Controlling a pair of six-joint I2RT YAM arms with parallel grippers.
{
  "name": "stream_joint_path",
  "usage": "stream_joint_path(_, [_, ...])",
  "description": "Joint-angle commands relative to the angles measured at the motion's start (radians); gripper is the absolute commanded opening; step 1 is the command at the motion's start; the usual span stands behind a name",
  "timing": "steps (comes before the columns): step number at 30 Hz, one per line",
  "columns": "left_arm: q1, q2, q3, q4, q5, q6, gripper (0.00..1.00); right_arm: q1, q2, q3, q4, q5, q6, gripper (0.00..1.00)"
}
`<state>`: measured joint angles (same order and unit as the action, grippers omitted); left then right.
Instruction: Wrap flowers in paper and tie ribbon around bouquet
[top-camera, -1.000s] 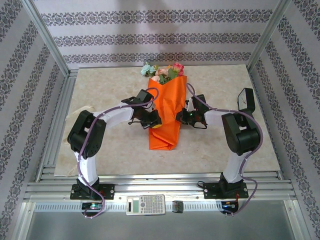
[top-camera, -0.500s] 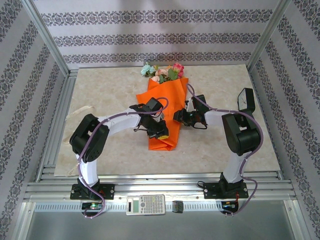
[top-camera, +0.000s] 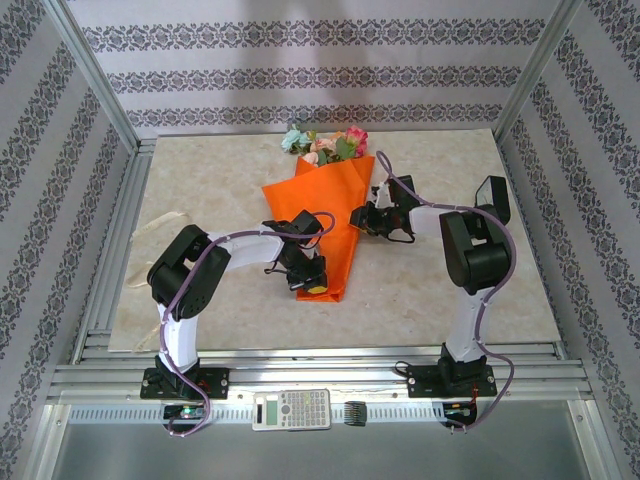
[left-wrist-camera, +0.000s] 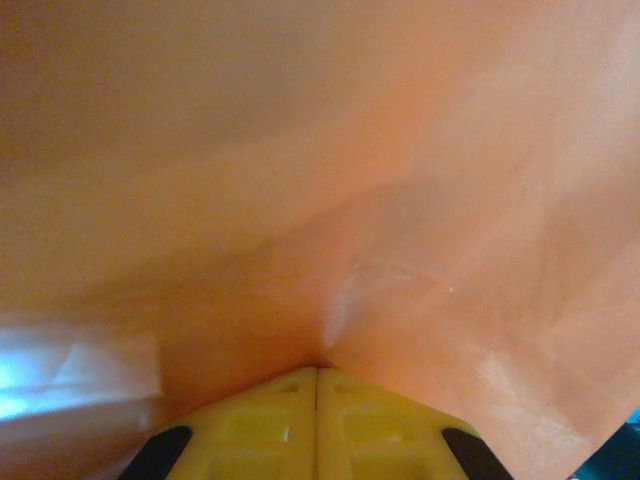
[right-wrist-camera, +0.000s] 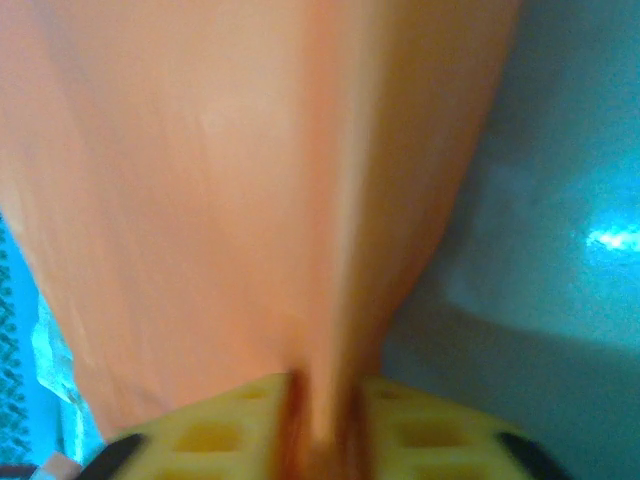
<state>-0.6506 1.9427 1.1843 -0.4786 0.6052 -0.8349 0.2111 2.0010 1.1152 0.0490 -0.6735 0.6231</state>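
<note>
Top external view: the paper lies coned around the flowers on the tabletop, left fingers pinched shut on its narrow end, right fingers still closing on its right edge; opposed pulling could tear or unroll it

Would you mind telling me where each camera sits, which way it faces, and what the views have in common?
Top external: above and behind the arm bases, looking down on the table; both arms show, meeting at the paper, with the flowers at its far end.
Left wrist: on the left arm, looking along the left gripper, its yellow jaws shut on the paper.
Right wrist: on the right arm, looking along the right gripper, paper caught between its jaws.
Shared: all three show the orange paper.
</note>
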Motion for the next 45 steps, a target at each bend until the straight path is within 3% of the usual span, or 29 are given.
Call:
stream_joint_path(1, [0.005,0.033,0.012,-0.028,-0.05,0.039,0.07,-0.016,-0.01,0.024,-0.005,0.0,-0.014,0.0])
stream_joint_path(4, [0.005,0.036,0.024,-0.035,-0.045,0.045,0.07,-0.035,-0.021,0.015,0.005,0.006,-0.008,0.01])
stream_joint_path(6, [0.005,0.035,0.033,-0.037,-0.038,0.045,0.06,-0.045,-0.006,0.037,-0.003,-0.001,-0.011,0.33])
stream_joint_path(9, [0.005,0.033,0.051,-0.052,-0.032,0.054,0.06,-0.052,0.037,0.089,-0.014,-0.002,-0.009,0.43])
stream_joint_path(12, [0.005,0.034,0.064,-0.061,-0.025,0.055,0.06,-0.06,0.094,0.158,-0.011,-0.011,0.018,0.37])
stream_joint_path(13, [0.003,0.036,0.066,-0.062,-0.024,0.056,0.06,-0.062,0.109,0.182,-0.01,-0.011,0.027,0.31])
stream_joint_path(15, [0.004,0.035,0.068,-0.065,-0.024,0.055,0.06,-0.064,0.139,0.216,0.002,-0.005,0.048,0.04])
stream_joint_path(16, [0.005,0.035,0.07,-0.067,-0.024,0.056,0.06,-0.065,0.145,0.225,0.005,0.003,0.054,0.0])
stream_joint_path(18, [0.005,0.036,0.068,-0.069,-0.022,0.056,0.06,-0.074,0.153,0.242,0.015,0.022,0.067,0.0])
stream_joint_path(19, [0.005,0.037,0.066,-0.068,-0.021,0.056,0.06,-0.078,0.158,0.251,0.018,0.025,0.073,0.05])
stream_joint_path(20, [0.004,0.04,0.064,-0.068,-0.019,0.056,0.06,-0.081,0.167,0.264,0.015,0.031,0.08,0.23])
stream_joint_path(21, [0.004,0.041,0.063,-0.068,-0.018,0.058,0.06,-0.085,0.175,0.28,0.013,0.039,0.087,0.35])
stream_joint_path(23, [0.004,0.044,0.063,-0.069,-0.017,0.06,0.06,-0.09,0.201,0.317,0.011,0.046,0.099,0.4])
stream_joint_path(27, [0.005,0.051,0.062,-0.074,-0.016,0.065,0.05,-0.098,0.275,0.412,0.018,0.038,0.15,0.29])
stream_joint_path(30, [0.005,0.053,0.06,-0.074,-0.014,0.063,0.05,-0.099,0.318,0.476,0.025,0.05,0.183,0.0])
stream_joint_path(32, [0.005,0.055,0.06,-0.076,-0.014,0.062,0.05,-0.102,0.333,0.503,0.029,0.068,0.196,0.0])
stream_joint_path(33, [0.005,0.055,0.06,-0.075,-0.013,0.061,0.05,-0.105,0.342,0.52,0.031,0.072,0.205,0.03])
stream_joint_path(34, [0.004,0.057,0.061,-0.077,-0.012,0.062,0.05,-0.108,0.354,0.541,0.028,0.077,0.211,0.22])
stream_joint_path(36, [0.005,0.061,0.062,-0.08,-0.01,0.064,0.05,-0.111,0.375,0.577,0.016,0.09,0.22,0.41])
stream_joint_path(40, [0.005,0.067,0.067,-0.084,-0.01,0.063,0.05,-0.116,0.445,0.689,-0.002,0.089,0.245,0.43])
stream_joint_path(41, [0.006,0.068,0.067,-0.086,-0.01,0.063,0.05,-0.117,0.463,0.714,-0.005,0.09,0.252,0.41])
stream_joint_path(42, [0.006,0.07,0.069,-0.086,-0.01,0.062,0.04,-0.119,0.481,0.745,-0.01,0.089,0.257,0.32])
stream_joint_path(44, [0.006,0.071,0.071,-0.086,-0.01,0.059,0.04,-0.123,0.508,0.787,-0.008,0.091,0.271,0.04])
stream_joint_path(45, [0.006,0.073,0.073,-0.087,-0.01,0.059,0.04,-0.124,0.517,0.803,-0.007,0.097,0.277,0.0])
